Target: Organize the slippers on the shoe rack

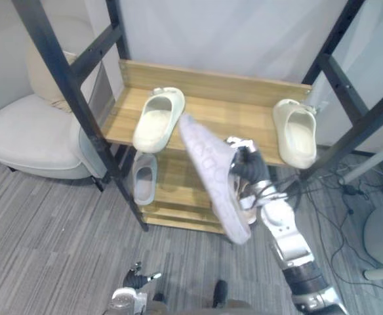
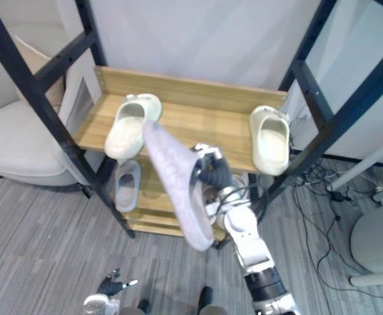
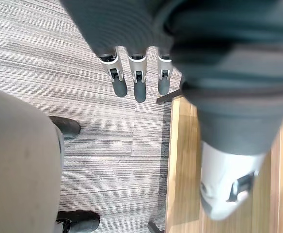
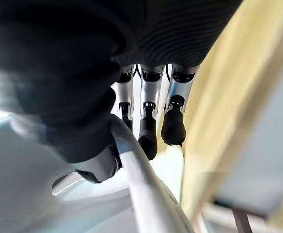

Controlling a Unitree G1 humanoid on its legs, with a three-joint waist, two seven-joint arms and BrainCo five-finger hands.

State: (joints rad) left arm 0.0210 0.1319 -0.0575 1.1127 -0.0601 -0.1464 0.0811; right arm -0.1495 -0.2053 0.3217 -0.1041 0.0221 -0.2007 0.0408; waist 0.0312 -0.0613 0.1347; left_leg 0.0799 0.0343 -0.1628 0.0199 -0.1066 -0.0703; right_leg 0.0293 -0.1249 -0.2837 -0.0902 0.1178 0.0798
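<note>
In the left eye view the shoe rack [image 1: 231, 108] takes the upper middle of the frame. On its top shelf one cream slipper [image 1: 159, 119] lies at the left and a second cream slipper [image 1: 295, 133] at the right end, the two well apart. A small grey slipper [image 1: 144, 178] sits on the lower shelf, below the first. At the centre the right hand [image 1: 247, 165] holds a pale grey slipper [image 1: 212, 174] up in front of the rack, sole toward the camera, tilted from upper left to lower right. In the right eye view the left hand [image 2: 109, 287] shows at the bottom left over the carpet [image 2: 47, 249], and an armchair [image 2: 11, 144] stands at the left edge. In the left wrist view that hand's fingers [image 3: 139, 90] hang straight and hold nothing. In the right wrist view the fingers and thumb close on what looks like the pale slipper's rim.
</note>
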